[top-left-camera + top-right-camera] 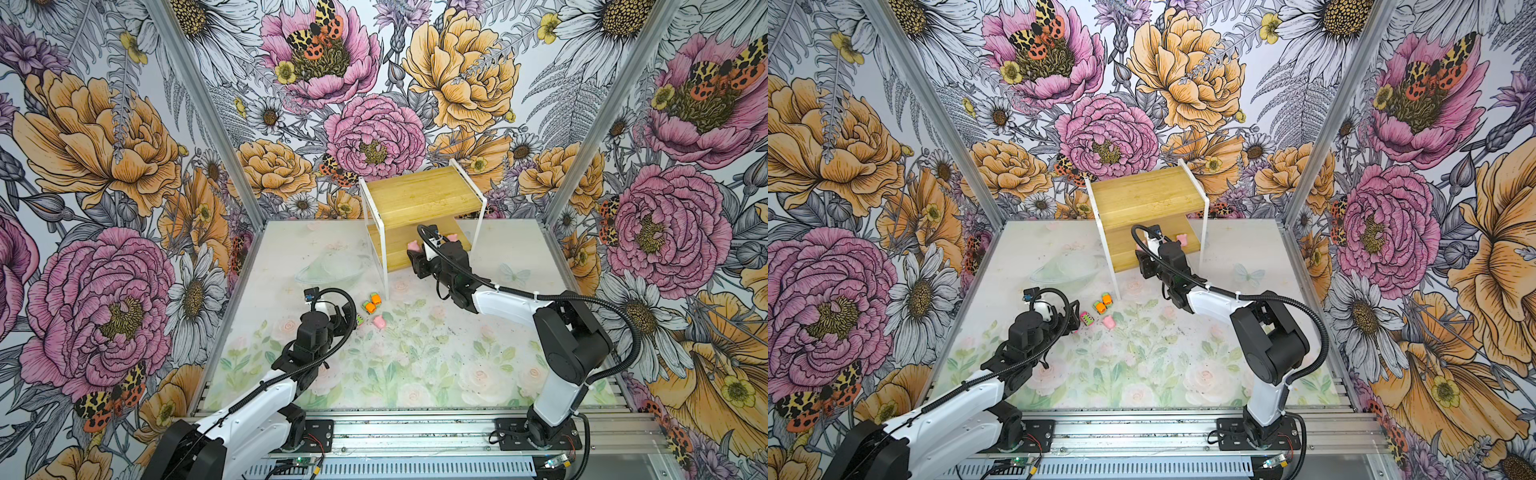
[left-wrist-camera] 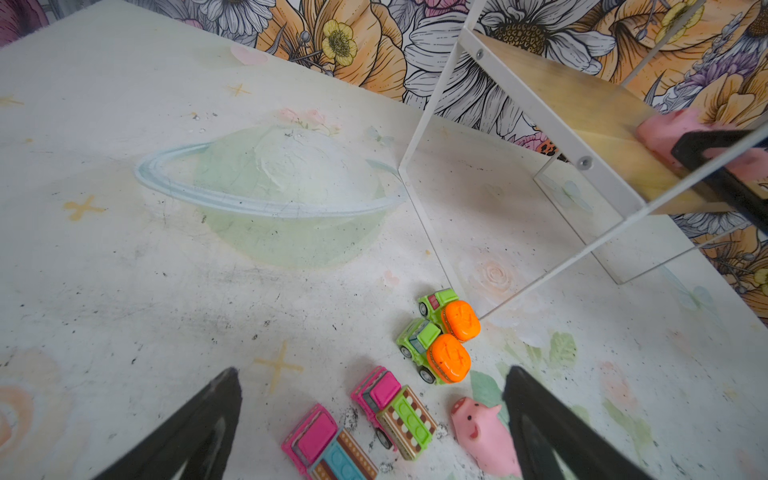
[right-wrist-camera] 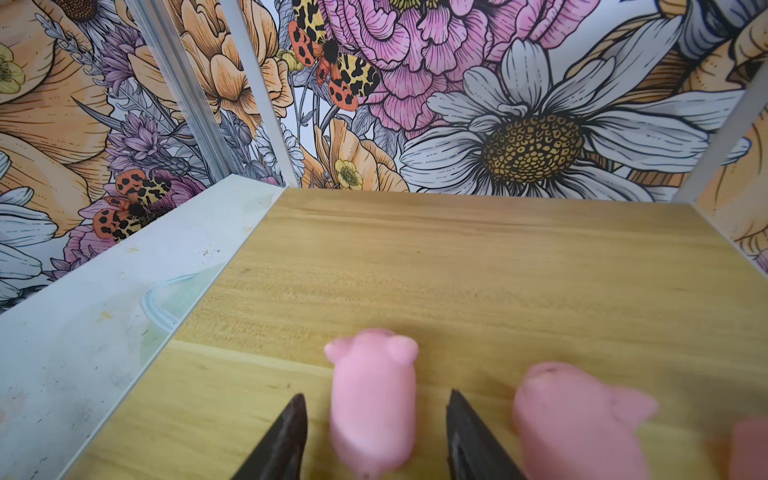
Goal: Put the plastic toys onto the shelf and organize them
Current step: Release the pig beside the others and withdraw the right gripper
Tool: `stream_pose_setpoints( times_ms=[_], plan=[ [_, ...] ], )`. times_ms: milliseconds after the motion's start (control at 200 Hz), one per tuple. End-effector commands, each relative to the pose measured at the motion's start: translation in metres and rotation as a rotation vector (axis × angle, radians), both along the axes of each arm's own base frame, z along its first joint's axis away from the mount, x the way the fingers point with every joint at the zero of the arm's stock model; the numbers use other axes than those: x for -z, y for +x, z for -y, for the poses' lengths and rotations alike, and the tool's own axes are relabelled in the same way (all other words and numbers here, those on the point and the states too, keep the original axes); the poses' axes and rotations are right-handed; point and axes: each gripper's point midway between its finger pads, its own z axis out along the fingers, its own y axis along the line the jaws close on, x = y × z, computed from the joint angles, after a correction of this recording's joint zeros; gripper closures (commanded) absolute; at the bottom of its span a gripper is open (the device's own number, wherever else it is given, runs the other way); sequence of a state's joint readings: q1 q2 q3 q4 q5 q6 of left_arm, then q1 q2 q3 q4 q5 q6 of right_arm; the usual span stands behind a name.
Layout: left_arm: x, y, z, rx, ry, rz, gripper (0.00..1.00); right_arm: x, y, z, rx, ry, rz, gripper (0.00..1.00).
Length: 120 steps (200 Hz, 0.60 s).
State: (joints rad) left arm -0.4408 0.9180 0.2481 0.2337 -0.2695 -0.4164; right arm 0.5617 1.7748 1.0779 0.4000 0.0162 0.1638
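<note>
The shelf (image 1: 419, 191) stands at the back of the table. On its lower board (image 3: 457, 257) a pink pig (image 3: 374, 407) lies between the fingers of my right gripper (image 3: 376, 395), which is open with a gap on each side. A second pig (image 3: 573, 419) sits just beside it. In both top views the right gripper (image 1: 415, 251) reaches over that board. My left gripper (image 2: 372, 369) hangs open over the table above two pink cars (image 2: 392, 411), next to a pig (image 2: 484, 434). Two orange-and-green cars (image 2: 451, 332) stand a little beyond.
The shelf's white front leg (image 1: 386, 274) comes down right beside the orange-and-green cars (image 1: 372, 302). Flowered walls close in the back and both sides. A metal rail (image 1: 415, 432) carrying both arm bases runs along the front edge.
</note>
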Motion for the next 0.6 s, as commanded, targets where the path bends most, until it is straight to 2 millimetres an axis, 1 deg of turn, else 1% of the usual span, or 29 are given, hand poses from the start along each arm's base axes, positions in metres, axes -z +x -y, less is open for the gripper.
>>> stream_pose_setpoints(
  times_ms=[0, 75, 120, 155, 250, 320, 420, 485, 595],
  plan=[
    [0.002, -0.002, -0.002, 0.008, 0.006, 0.000, 0.01, -0.016, -0.010, 0.006, 0.009, -0.002, 0.037, 0.39],
    [0.002, -0.002, -0.002, 0.008, 0.006, -0.001, 0.01, -0.021, -0.019, 0.011, 0.002, -0.016, 0.053, 0.35],
    [0.002, -0.002, -0.002, 0.010, 0.006, -0.002, 0.01, -0.027, -0.025, 0.017, 0.008, -0.026, 0.070, 0.33],
    [0.002, -0.002, -0.002, 0.008, 0.006, -0.001, 0.01, -0.028, -0.031, 0.022, 0.009, -0.037, 0.077, 0.31],
    [0.002, -0.001, -0.001, 0.011, 0.006, -0.003, 0.01, -0.033, -0.052, 0.030, -0.031, -0.074, 0.120, 0.25],
    [0.003, -0.001, -0.001, 0.011, 0.009, -0.006, 0.01, -0.031, -0.070, 0.032, -0.091, -0.104, 0.155, 0.24],
    [0.004, 0.000, -0.002, 0.008, 0.010, -0.009, 0.01, -0.017, -0.094, 0.028, -0.190, -0.101, 0.165, 0.23],
    [0.004, 0.000, -0.002, 0.005, 0.009, -0.010, 0.01, 0.003, -0.111, 0.020, -0.272, -0.076, 0.137, 0.23],
    [0.005, 0.001, -0.001, 0.010, 0.009, -0.017, 0.01, 0.036, -0.140, -0.002, -0.402, -0.030, 0.097, 0.23]
  ],
)
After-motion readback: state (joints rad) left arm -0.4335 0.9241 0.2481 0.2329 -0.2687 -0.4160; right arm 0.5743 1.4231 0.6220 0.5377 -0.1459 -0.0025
